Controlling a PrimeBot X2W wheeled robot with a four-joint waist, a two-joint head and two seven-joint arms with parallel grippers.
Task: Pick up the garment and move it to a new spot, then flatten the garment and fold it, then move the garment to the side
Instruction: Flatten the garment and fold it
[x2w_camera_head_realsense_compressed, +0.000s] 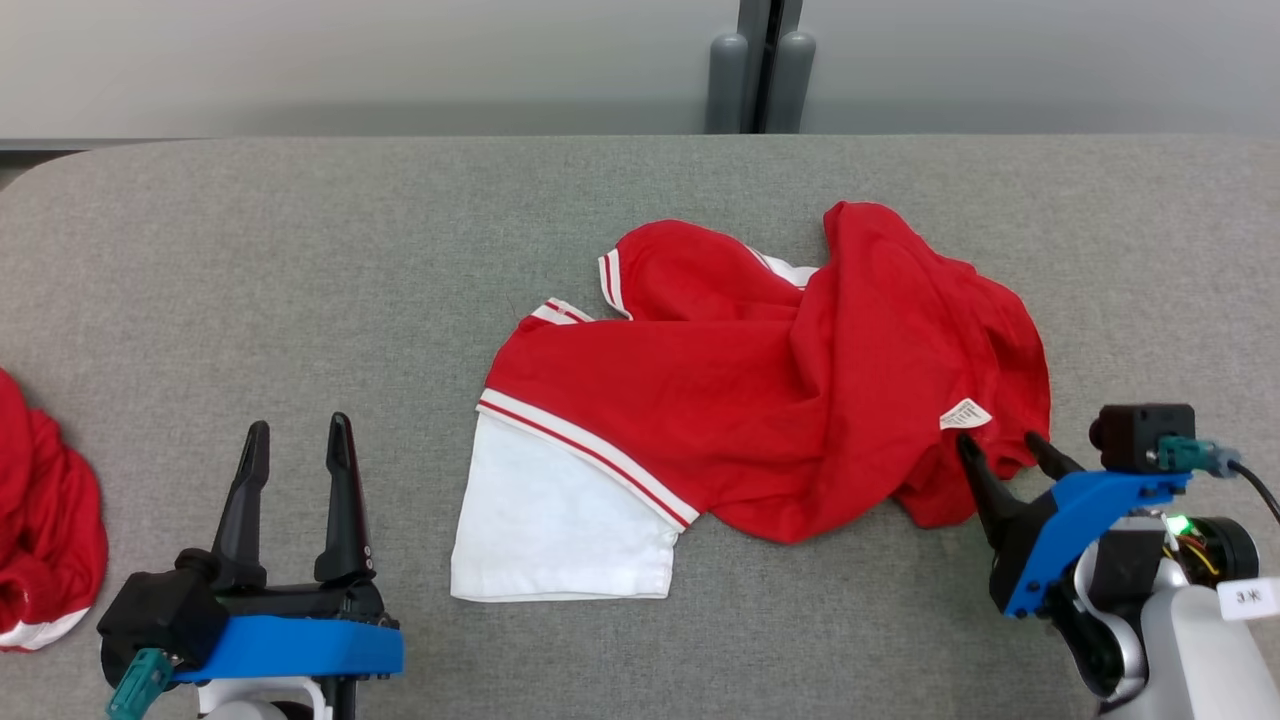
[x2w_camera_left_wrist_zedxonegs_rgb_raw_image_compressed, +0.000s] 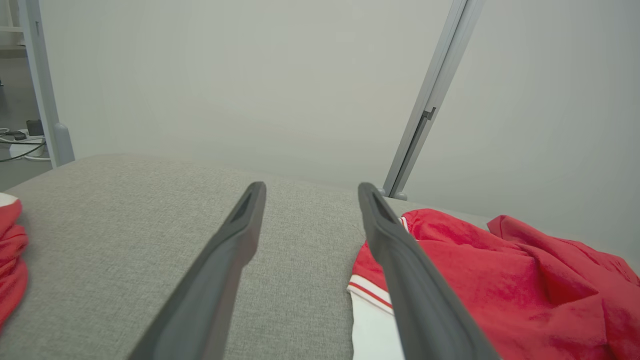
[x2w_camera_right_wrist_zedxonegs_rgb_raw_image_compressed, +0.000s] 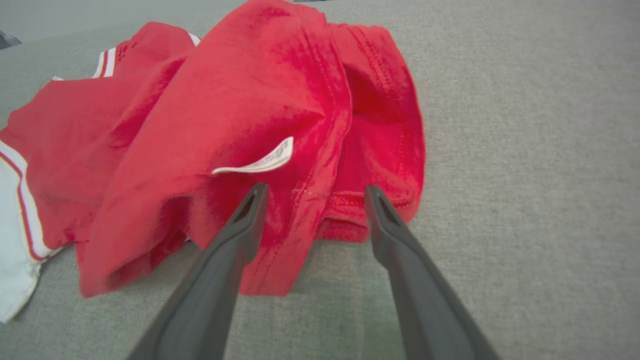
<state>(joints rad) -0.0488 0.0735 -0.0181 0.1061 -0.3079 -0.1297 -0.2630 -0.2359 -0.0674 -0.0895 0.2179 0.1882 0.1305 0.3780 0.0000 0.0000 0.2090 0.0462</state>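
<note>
Since the garment lies crumpled mid-bench, skewed to the bench's right half, it isn't flat yet. Right pincer is spread and empty, with its tips at the red hem on the bench-near side; contact unclear. Left pincer is spread and empty over the bench's near left. Risk: closing on that bunched hem likely pinches several layers, so a pull drags the whole heap instead of spreading it. A second red heap at the bench's left edge could snag the left arm.

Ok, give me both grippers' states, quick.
Left gripper: open, holding nothing.
Right gripper: open at the edge of the red garment, holding nothing.
</note>
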